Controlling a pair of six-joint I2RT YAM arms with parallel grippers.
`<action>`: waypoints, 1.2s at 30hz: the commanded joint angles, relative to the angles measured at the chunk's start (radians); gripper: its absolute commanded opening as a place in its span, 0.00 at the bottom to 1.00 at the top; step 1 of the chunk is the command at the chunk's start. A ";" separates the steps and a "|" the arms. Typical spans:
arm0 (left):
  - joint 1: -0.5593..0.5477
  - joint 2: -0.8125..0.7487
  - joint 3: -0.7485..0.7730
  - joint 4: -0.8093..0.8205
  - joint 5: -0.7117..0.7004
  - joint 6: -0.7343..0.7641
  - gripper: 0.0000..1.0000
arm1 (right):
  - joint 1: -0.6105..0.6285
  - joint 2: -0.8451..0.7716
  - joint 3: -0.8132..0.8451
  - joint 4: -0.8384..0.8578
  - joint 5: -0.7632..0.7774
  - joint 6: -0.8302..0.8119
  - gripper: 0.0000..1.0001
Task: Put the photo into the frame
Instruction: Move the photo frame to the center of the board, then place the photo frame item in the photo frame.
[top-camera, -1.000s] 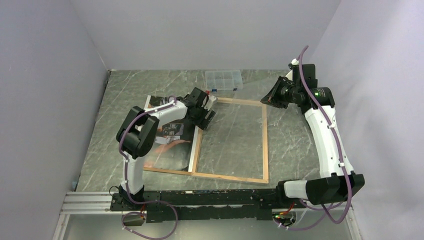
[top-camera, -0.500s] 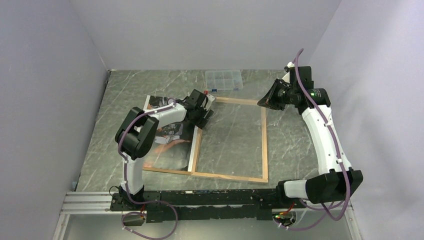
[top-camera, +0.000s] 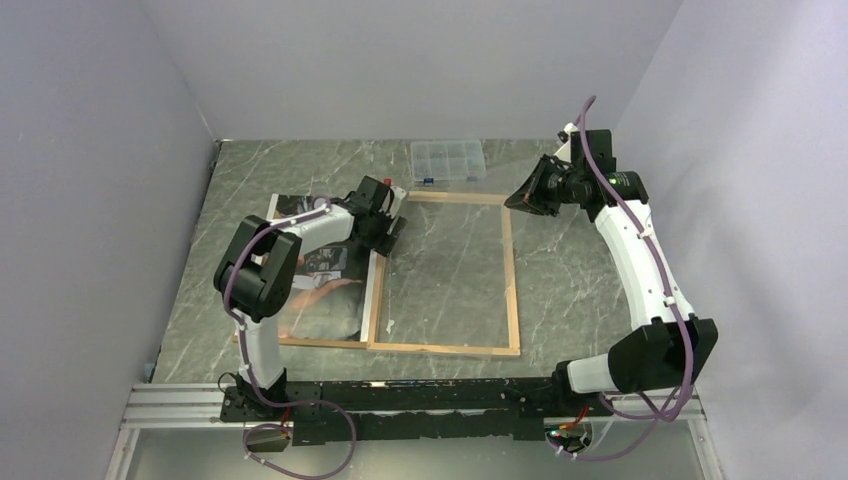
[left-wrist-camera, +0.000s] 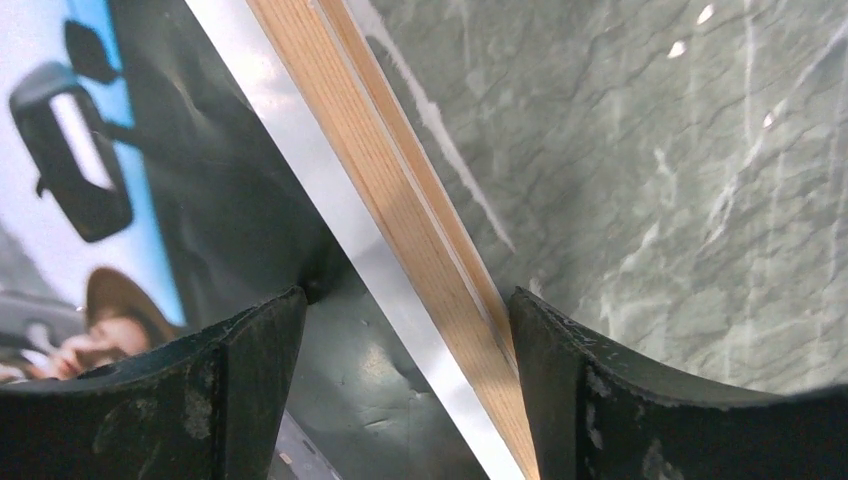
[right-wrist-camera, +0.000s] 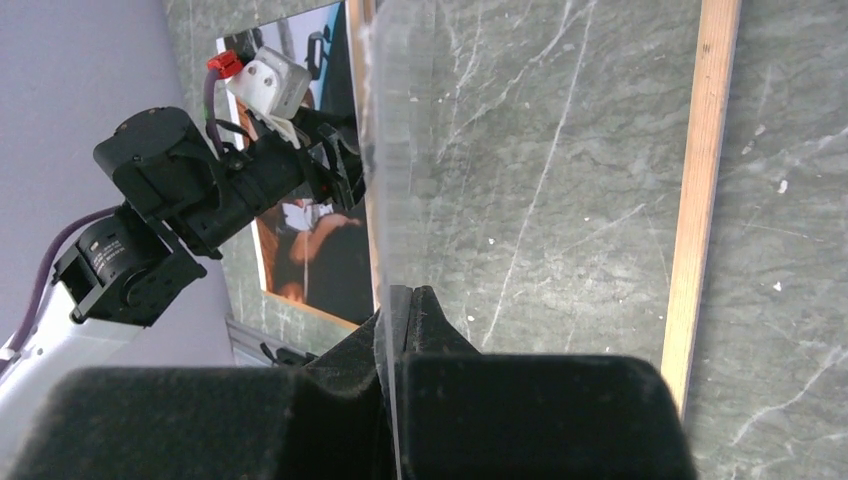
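The frame (top-camera: 513, 280) lies wood side up in mid table. The photo (top-camera: 335, 305) lies picture up at its left, its right edge under the frame's left rail. My left gripper (top-camera: 388, 228) is open at the far end of that rail. In the left wrist view the gripper (left-wrist-camera: 405, 330) straddles the wooden rail (left-wrist-camera: 400, 190), with the photo (left-wrist-camera: 230, 180) beside it. My right gripper (top-camera: 522, 195) hangs over the frame's far right corner. In the right wrist view it (right-wrist-camera: 400, 295) is shut on the edge of the clear pane (right-wrist-camera: 385, 150), above the frame (right-wrist-camera: 700, 180) and photo (right-wrist-camera: 320, 250).
A small clear plastic compartment box (top-camera: 447, 160) stands at the back of the table, just beyond the frame's far rail. Grey walls close in the left, back and right. The arm bases and a metal rail (top-camera: 180, 405) line the near edge.
Both grippers have moved left, and the frame and photo have slid left with them. The right gripper stays shut on the pane.
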 joint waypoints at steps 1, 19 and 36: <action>0.014 -0.033 -0.046 -0.140 -0.022 0.041 0.83 | 0.036 0.020 0.018 0.088 -0.028 0.031 0.00; 0.249 -0.266 0.179 -0.432 0.328 0.018 0.94 | 0.099 0.135 0.298 0.099 -0.197 0.044 0.00; 0.301 -0.330 -0.066 -0.324 0.352 0.077 0.87 | 0.093 0.106 0.077 0.322 -0.422 0.176 0.00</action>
